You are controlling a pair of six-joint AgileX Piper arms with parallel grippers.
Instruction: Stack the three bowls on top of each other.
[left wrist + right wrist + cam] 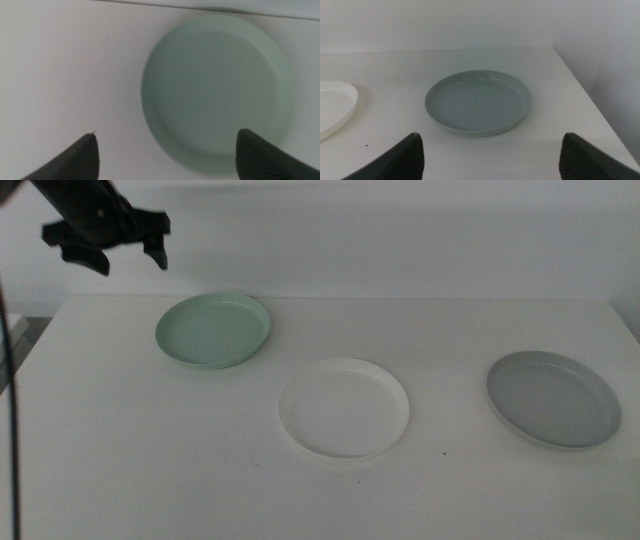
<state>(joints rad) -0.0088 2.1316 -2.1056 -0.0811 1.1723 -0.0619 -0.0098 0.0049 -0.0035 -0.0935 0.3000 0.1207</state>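
Mint green bowl (213,329): shallow, matte, low rim; about 10 o'clock on the desk (120,450).
White bowl (344,407): centre, standing apart.
Grey bowl (552,398): 3 o'clock, well apart.
Left end effector (128,248): raised to the left of the mint green bowl, jaws wide, empty.
Right end effector (492,155): near the grey bowl, jaws wide, empty.

No text, label or number can be read on anything.
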